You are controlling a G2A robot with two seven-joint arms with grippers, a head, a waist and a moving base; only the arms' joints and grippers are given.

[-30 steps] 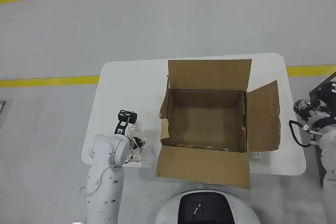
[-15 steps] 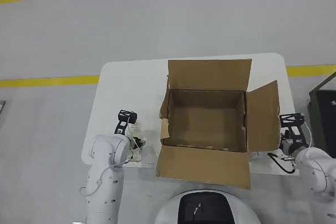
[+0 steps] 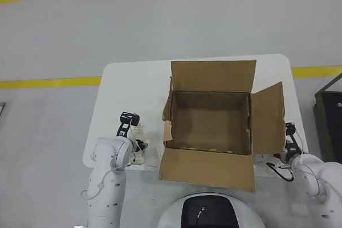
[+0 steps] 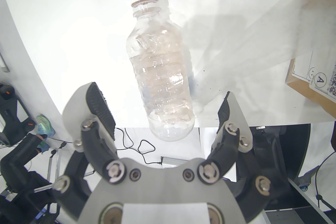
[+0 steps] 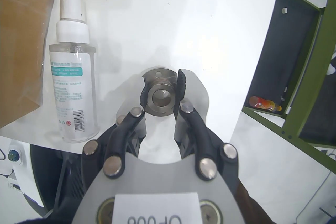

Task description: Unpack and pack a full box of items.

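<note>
Sitting mid-worktop (image 3: 131, 80) w/ its flaps folded out is the cardboard box (image 3: 212, 75), brown inside facing up. L hand (image 4: 161, 95) is hovering by the worktop's near-left edge, jaws spread wide and gripping nothing. A clear water bottle (image 4: 160, 72) is lying on its side btwn the two pads w/o touching either, white cap pointing away from the hand, base at the worktop edge. R hand (image 5: 162, 87) is sitting just off the box's right flap near the front-right corner. Its jaws are narrowed and clamping a metal flange (image 5: 159, 99), a round steel piece w/ a centre bore, pads pressing on opp. sides of the hub. Can't tell whether the flange is resting on the worktop or lifted. A spray bottle (image 5: 72, 72), clear body w/ white pump top, is lying just beside the box wall, apart from the R hand. Off the worktop on the right, a green rack (image 5: 275, 126) is holding a small orange bottle (image 5: 263, 103).
</note>
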